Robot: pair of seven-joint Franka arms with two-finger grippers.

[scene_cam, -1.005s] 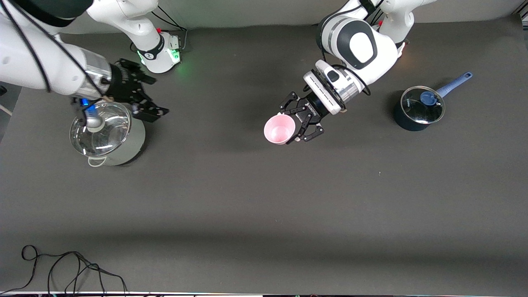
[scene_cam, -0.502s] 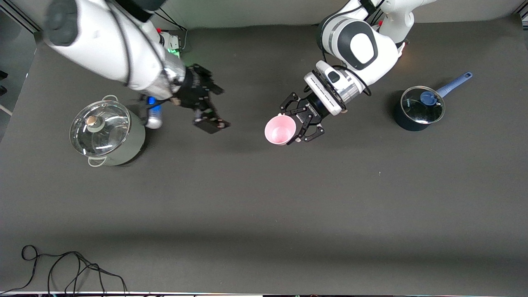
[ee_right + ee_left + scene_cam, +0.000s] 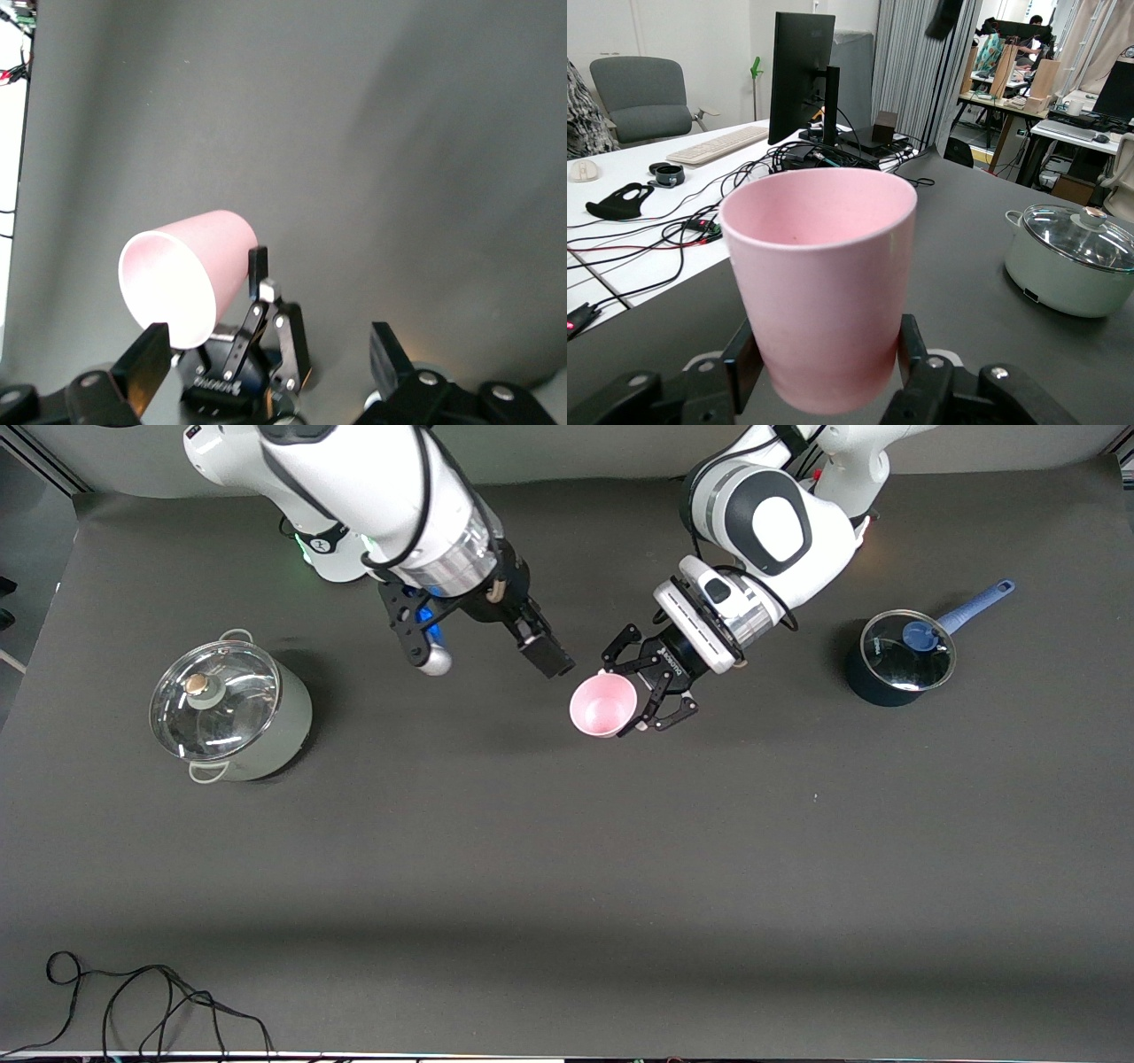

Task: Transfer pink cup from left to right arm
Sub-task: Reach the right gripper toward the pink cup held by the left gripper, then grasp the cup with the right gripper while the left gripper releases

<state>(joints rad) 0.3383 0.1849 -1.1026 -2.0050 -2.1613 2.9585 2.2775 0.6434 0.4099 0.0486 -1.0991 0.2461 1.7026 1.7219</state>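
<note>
Pink cup (image 3: 602,704) sits upright in the left hand (image 3: 651,686), whose claw fingers are closed tight on its base, up in the air over the middle of the dark counter (image 3: 567,850). The right hand (image 3: 496,646) hangs just beside the cup's rim with its fingers spread wide, holding nothing.

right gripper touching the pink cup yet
Apart. The front view shows dark table between the open right gripper and the pink cup, held by the left gripper.
</note>
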